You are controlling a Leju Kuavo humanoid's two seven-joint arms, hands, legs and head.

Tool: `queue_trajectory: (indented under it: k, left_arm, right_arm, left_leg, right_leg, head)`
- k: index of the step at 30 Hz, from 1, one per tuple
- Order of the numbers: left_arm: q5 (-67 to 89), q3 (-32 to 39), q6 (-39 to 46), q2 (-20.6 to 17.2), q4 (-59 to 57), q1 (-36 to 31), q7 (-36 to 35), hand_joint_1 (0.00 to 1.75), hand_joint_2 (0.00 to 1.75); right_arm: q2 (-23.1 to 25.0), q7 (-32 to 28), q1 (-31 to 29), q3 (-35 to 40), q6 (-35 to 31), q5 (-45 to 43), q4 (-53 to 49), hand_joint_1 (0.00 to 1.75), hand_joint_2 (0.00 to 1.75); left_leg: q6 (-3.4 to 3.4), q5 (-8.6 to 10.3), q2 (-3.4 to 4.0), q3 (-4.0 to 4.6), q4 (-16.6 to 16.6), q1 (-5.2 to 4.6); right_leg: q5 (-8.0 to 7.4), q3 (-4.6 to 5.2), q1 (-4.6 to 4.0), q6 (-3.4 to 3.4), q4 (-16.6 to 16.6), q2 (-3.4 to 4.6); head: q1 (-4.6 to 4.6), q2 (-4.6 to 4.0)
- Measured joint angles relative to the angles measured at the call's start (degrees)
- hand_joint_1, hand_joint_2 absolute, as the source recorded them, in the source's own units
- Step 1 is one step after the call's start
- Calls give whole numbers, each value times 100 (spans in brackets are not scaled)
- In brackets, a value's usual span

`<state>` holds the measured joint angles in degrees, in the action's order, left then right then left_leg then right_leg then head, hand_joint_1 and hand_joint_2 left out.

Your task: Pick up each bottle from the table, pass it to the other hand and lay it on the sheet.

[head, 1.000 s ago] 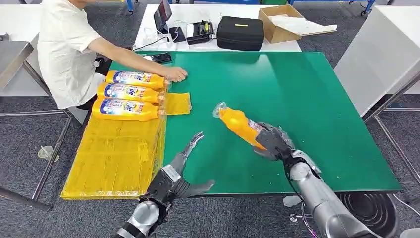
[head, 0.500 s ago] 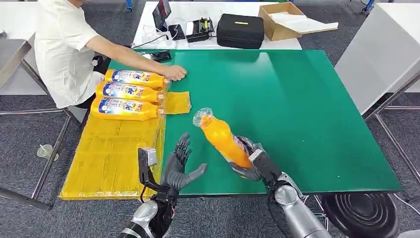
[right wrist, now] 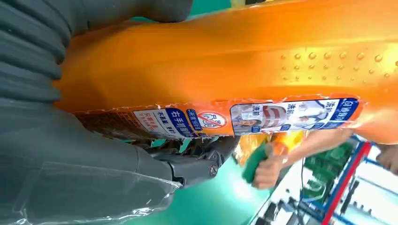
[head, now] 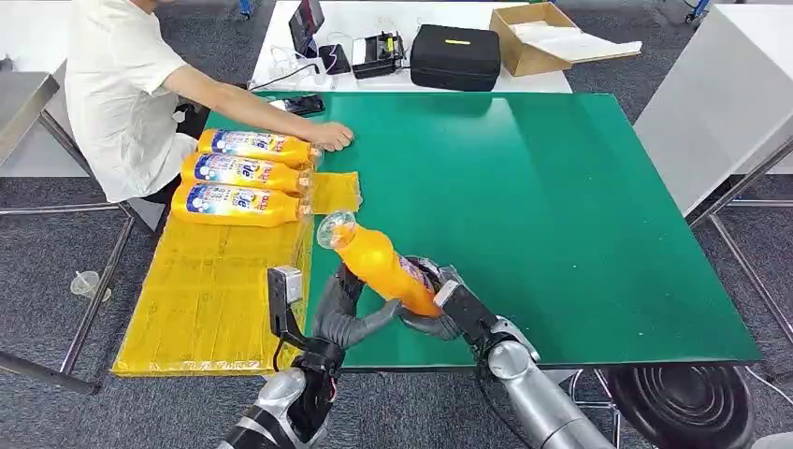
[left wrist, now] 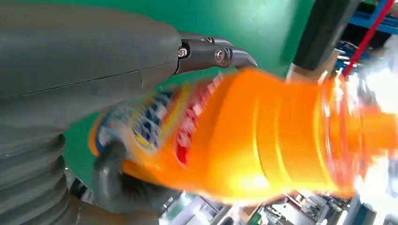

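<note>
right hand [head: 439, 304], at lower centre of the head view, grips the base end of one orange bottle [head: 379, 265]; the bottle is held off the green table [head: 561, 206], tilted, its clear cap end pointing toward the upper left. left hand [head: 344, 313], just left of it, has its fingers raised against the bottle's underside and its thumb reaching toward the right hand; whether it actually clasps the bottle cannot be told from this view. in the left wrist view the same bottle [left wrist: 244, 136] runs across the frame, blurred, with a dark finger [left wrist: 112, 180] curled under its labelled part and another finger above it. in the right wrist view the bottle [right wrist: 225, 61] shows its printed label and raised dots, with the grey hand wrapped around one end.

three more orange bottles [head: 245, 176] lie side by side, parallel, on the far part of the yellow sheet [head: 210, 299] at middle left; the sheet overhangs the table's left edge. one person [head: 117, 89] in a white shirt sits at upper left, cut off by the frame's top edge, one hand [head: 332, 137] resting on the table just beside the farthest bottle. beyond the green table, a white table carries one black case [head: 455, 58], one open cardboard box [head: 542, 39] and several small devices, too small to identify.
</note>
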<state>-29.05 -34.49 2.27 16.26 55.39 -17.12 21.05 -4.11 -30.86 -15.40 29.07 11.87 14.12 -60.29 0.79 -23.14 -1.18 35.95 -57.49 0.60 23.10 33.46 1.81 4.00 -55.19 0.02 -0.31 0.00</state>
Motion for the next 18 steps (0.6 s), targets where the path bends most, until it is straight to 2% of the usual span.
queue_trajectory:
  k: [9,18]
  left_arm:
    - [-57,-74,-72,4,-4,-120,64,0,175]
    - [-502,15,-334,20,-192,-289,-54,0,175]
  right_arm:
    - [158,-61,-285,160,162,-188,569,175,175]
    - [252,-310,-407,422,374,-48,693,175,175]
  left_leg:
    - [0,0,-1,6,-1,-2]
    - [0,1,0,7,-1,1]
  right_leg:
    - [0,4,1,0,0,-1]
    - [0,8,-1,0,-1,0]
  head:
    - [0,0]
    - [2,0]
